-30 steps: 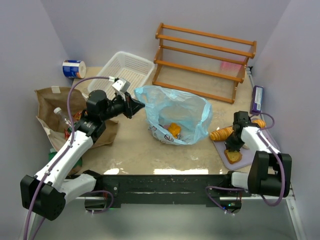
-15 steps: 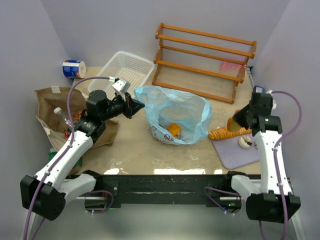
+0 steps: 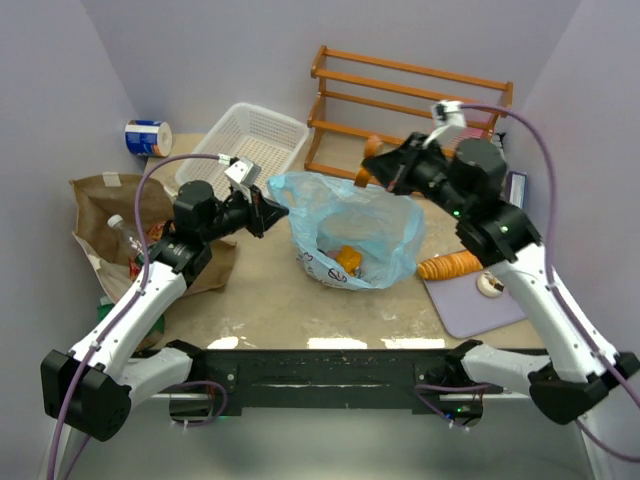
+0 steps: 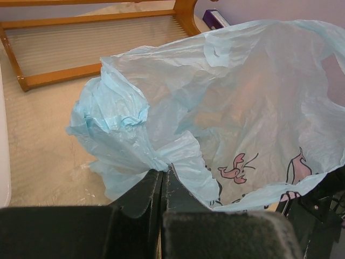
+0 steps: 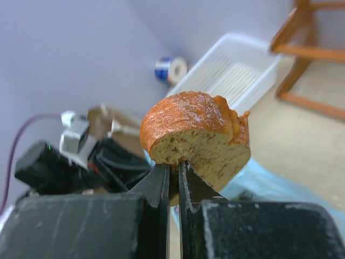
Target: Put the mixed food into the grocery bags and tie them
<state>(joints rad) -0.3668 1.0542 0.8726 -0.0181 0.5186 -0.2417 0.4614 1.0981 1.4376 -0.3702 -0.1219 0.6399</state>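
Left arm: base at lower left of the top view. Links run up and right to centre-left, with the left gripper [image 3: 272, 213] pointing right. Its jaws are pressed together, pinching the rim of the light blue bag [image 3: 350, 215].

Right arm: base at lower right. It reaches up and left to upper centre-right, with the right gripper [image 3: 385, 172] pointing left. Its jaws are nearly closed, clamping a bread slice [image 3: 371, 152].
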